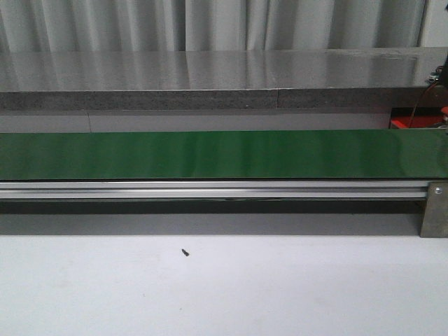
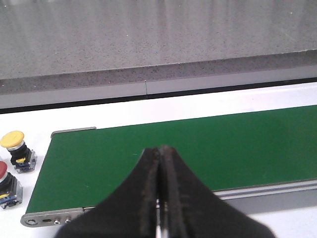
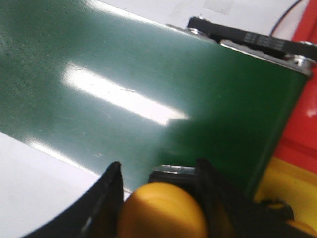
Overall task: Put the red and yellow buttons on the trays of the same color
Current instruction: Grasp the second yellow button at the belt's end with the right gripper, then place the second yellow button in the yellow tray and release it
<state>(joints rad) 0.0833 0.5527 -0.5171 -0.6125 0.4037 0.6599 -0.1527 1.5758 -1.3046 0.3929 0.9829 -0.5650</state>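
Neither arm visible in the front view, only a long green conveyor belt (image 1: 224, 155) running side to side on a silver aluminium rail (image 1: 210, 189), with a metal bracket (image 1: 434, 208) at its right end. Beyond the belt, a grey speckled counter (image 1: 210, 77) and pale pleated curtains (image 1: 210, 24). In front, a white table (image 1: 224, 294) bearing one small dark speck (image 1: 185, 252), too small to identify. At far right, partly cut off, a glimpse of red (image 1: 413, 123) and dark hardware, hard to make out.

From the left wrist view, left gripper (image 2: 159, 198) clenched, black fingers pressed together with nothing between them, above the near edge of the belt's end. Beside that end, on the white surface, a yellow button (image 2: 16, 148) standing upright and a red button (image 2: 6, 182) partly cut off by the picture edge.

From the right wrist view, right gripper (image 3: 158, 198) grasping a second yellow button (image 3: 161, 210) by its domed cap, blurred and cropped at the picture edge, over the belt's other end. Just past that end, a yellow tray (image 3: 292, 186) and a red tray (image 3: 304, 119), both only partly seen; something dark and yellow in the yellow tray, unclear
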